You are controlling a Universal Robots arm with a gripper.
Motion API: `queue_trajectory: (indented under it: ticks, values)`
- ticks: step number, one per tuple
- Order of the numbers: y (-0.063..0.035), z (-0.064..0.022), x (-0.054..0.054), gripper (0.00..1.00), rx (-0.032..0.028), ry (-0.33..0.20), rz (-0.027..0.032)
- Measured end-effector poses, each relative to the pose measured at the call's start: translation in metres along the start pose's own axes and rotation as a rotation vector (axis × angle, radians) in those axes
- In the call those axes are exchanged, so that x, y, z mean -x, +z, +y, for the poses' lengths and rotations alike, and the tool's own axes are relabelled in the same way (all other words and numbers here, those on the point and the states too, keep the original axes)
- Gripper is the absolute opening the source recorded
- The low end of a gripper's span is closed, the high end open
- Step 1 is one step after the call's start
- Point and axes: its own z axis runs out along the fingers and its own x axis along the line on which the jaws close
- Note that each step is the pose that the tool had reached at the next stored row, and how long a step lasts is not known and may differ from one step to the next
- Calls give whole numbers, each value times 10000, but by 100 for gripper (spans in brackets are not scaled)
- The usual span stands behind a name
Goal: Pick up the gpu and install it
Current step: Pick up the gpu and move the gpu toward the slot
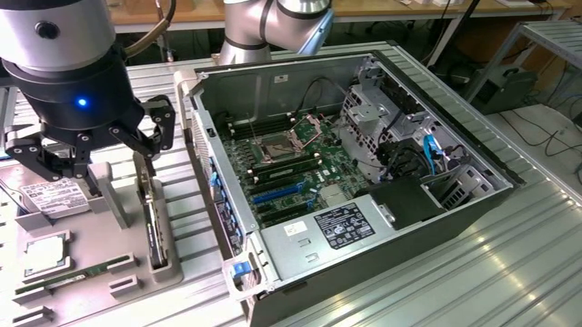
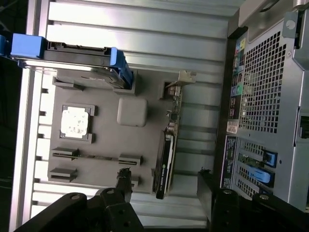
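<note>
The claw [image 2: 163, 180] hangs open above the gpu [image 2: 167, 145], which stands on edge in the grey holder [image 2: 101, 137] beside the case [image 1: 272, 82]. It is probably light, stiff and fragile, so it is best gripped across its flat faces.

Silver-grey tubular arm [image 1: 264, 27], rounded joints. Black wrist housing [image 1: 78, 95] under a silver segment, small blue light [image 1: 82, 103] lit on it. Black hand [image 1: 114, 170], bolted linkage fingers [image 1: 155, 126].

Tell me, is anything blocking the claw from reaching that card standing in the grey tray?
Nothing visible does. The gripper hangs open above the gpu, which stands on edge in the grey tray, with bare air between them.
</note>
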Motion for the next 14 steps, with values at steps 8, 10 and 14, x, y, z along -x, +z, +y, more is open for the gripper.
queue_trajectory:
  ticks: [8,10,14]
  values:
    - [152,-8,4,66,4,2,42]
    - [179,-10,18,66,3,1,44]
    - [228,-14,37,66,4,16,41]
